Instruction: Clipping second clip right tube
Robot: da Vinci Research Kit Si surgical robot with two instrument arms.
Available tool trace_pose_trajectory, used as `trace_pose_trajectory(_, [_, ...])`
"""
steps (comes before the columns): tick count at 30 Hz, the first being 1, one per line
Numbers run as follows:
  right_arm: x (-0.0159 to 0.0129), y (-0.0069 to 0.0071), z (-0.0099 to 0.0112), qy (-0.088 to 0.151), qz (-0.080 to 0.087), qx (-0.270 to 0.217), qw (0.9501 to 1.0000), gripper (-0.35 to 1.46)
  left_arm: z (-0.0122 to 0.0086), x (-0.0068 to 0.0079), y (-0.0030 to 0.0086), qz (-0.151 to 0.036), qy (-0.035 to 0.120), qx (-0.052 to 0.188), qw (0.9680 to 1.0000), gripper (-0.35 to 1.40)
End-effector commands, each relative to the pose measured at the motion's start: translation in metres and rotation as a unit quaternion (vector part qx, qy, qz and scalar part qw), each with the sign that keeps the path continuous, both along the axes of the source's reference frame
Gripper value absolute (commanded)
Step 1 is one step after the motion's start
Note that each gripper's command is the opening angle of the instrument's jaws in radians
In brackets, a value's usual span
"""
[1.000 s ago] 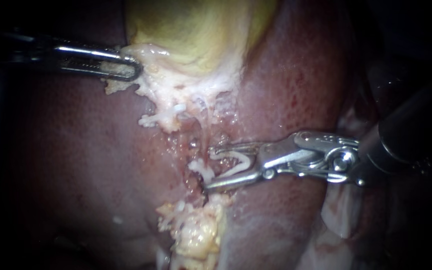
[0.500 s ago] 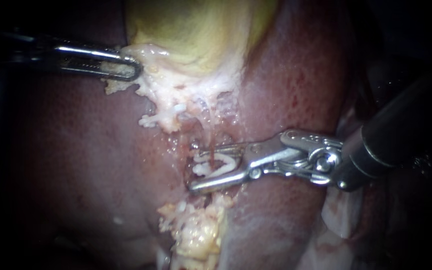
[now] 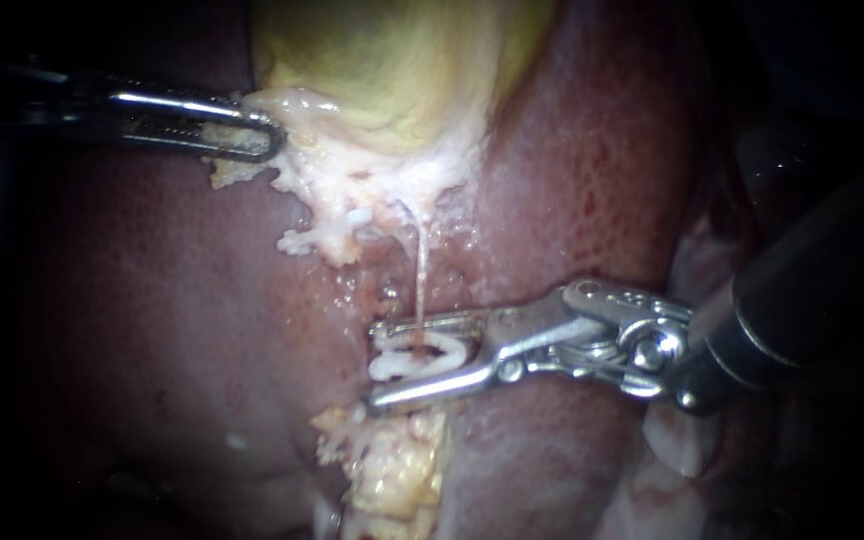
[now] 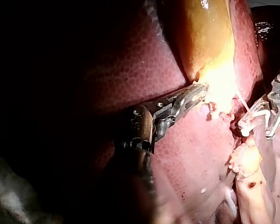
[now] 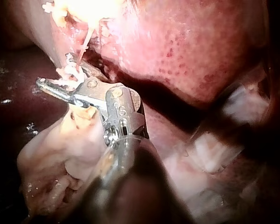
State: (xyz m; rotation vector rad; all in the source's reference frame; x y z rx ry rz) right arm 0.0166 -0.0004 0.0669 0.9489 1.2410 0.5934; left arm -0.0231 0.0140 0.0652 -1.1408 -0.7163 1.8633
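Tube (image 3: 418, 275) runs 12-to-6 from gallbladder (image 3: 392, 70) into the white clip (image 3: 420, 356). The clip is held between the part-open jaws of the right instrument (image 3: 374, 365). Looks like positioning; next, seat tube fully, then squeeze. Left instrument (image 3: 270, 138), 10 o'clock, is clamped on the gallbladder edge. Left wrist view shows both instruments; right wrist view only its own.

A thin, pale tube (image 3: 418, 270) hangs taut and almost straight from the whitish tissue below the yellow gallbladder (image 3: 392, 70). Its lower end passes into a white clip (image 3: 422, 355). The clip lies open and two-legged, held between the jaws of the right instrument (image 3: 372, 366), near their tips.
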Motion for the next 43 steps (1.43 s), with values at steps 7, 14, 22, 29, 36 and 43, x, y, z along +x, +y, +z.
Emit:
trace_pose_trajectory(7, [0.0001, -0.0002, -0.0013, 0.011, -0.017, 0.002, 0.9998, 0.46, 0.0000, 0.0000, 0.0000, 0.000, 0.000, 0.000, 1.0000, -0.35])
trace_pose_trajectory(14, [-0.0002, -0.0001, -0.0013, 0.014, -0.022, 0.002, 0.9997, 0.33, 0.0000, 0.0000, 0.0000, 0.000, 0.000, 0.000, 1.0000, -0.35])
trace_pose_trajectory(22, [-0.0006, 0.0000, -0.0010, 0.014, -0.022, 0.002, 0.9996, -0.05, 0.0000, 0.0000, 0.0000, 0.000, 0.000, 0.000, 1.0000, -0.35])
trace_pose_trajectory(29, [-0.0009, -0.0001, -0.0008, 0.012, -0.023, 0.010, 0.9996, -0.35, 0.0000, 0.0000, 0.0000, 0.000, 0.000, 0.000, 1.0000, -0.35])
trace_pose_trajectory(36, [-0.0008, 0.0000, -0.0007, 0.012, -0.023, 0.010, 0.9996, -0.35, 0.0000, 0.0000, 0.0000, 0.000, 0.000, 0.000, 1.0000, -0.35])
trace_pose_trajectory(43, [-0.0008, 0.0001, -0.0001, 0.011, -0.023, 0.009, 0.9996, -0.35, 0.0000, 0.0000, 0.0000, 0.000, 0.000, 0.000, 1.0000, -0.35])
